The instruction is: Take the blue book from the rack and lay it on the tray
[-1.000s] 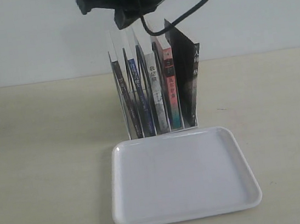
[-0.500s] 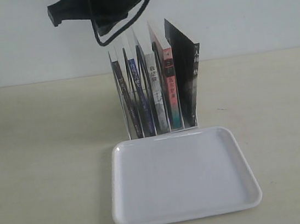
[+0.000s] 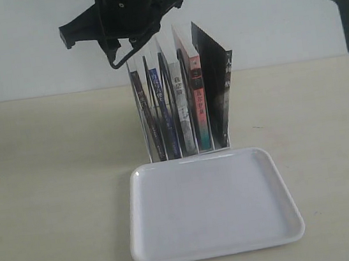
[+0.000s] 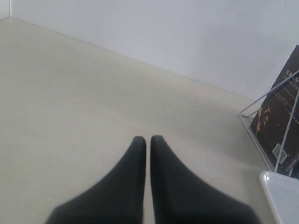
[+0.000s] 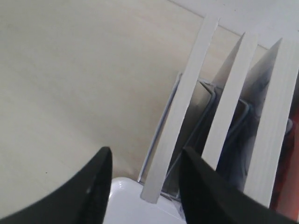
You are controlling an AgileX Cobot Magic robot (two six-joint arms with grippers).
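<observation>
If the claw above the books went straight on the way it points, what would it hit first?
Probably the right gripper would meet the top edge of the outermost book, though depth is unclear.

The thin dark-blue paperback book (image 3: 165, 119) shows only its spine in the exterior view. Its cover is hidden between its neighbours, and the lettering is too small to read. Above the small white wire rack (image 3: 145, 141), the black right hand (image 3: 122, 47) runs off the top edge, its fingertips plain below the dark mass. In the right wrist view the page edges are blurred, and little of the shallow white plastic tray (image 5: 135, 205) shows. In the left wrist view the frame cuts off the rack (image 4: 261, 105) and the tray (image 4: 280, 196).
</observation>
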